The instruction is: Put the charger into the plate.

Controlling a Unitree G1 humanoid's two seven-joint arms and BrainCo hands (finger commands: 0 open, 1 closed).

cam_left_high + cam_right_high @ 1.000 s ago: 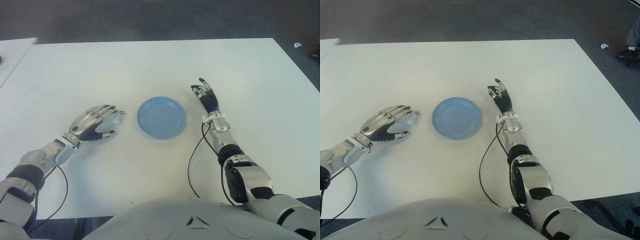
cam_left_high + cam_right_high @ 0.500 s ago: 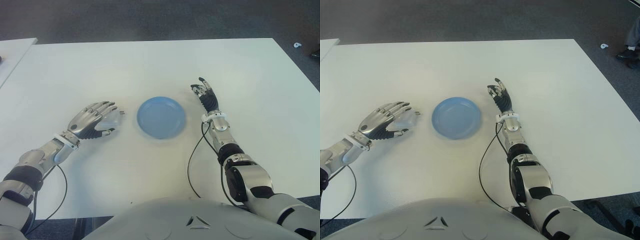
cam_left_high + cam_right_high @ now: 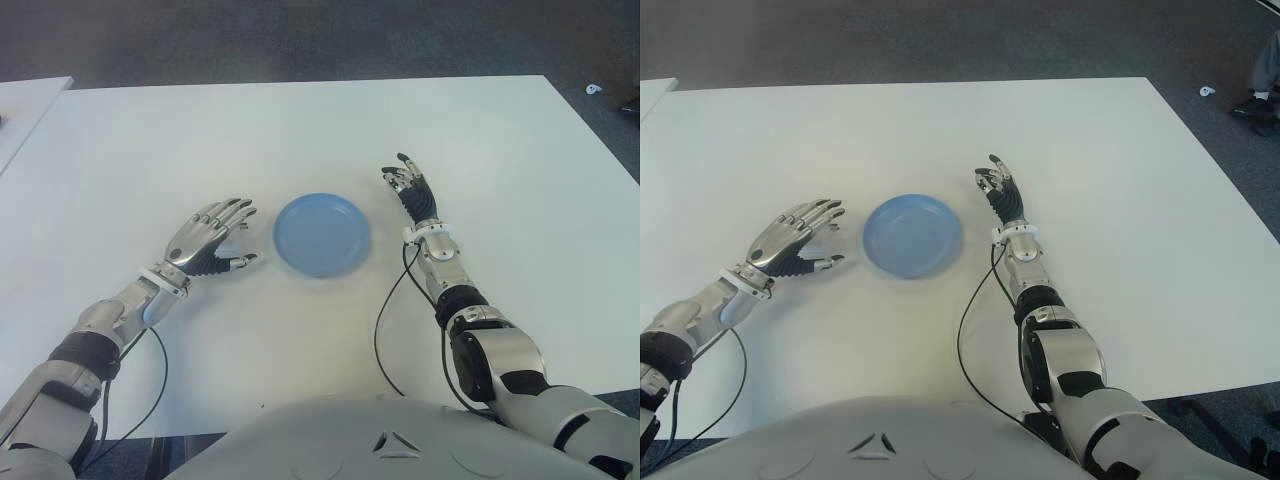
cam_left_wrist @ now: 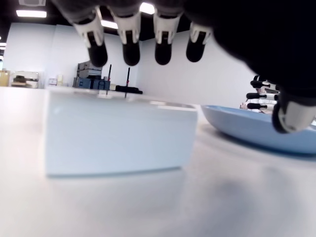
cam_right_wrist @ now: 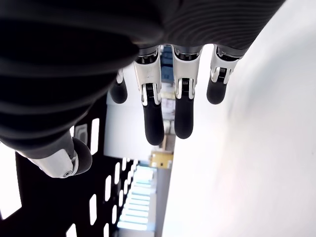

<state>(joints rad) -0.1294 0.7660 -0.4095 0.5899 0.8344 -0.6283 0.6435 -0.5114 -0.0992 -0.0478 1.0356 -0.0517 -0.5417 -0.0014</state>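
A white rectangular charger [image 4: 118, 133] with 2 prongs pointing up sits just left of a round, shallow blue plate [image 3: 322, 234].

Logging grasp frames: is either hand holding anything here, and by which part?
Nothing is held. The left hand hovers open over the charger; the right hand is open beside the plate.

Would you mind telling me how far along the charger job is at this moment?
Nothing is done yet: the blue plate is empty. In hand: the left hand hovers open over the white charger, not gripping it. Left: grasp, carry, release into the plate. The right hand shows open, right of the plate.
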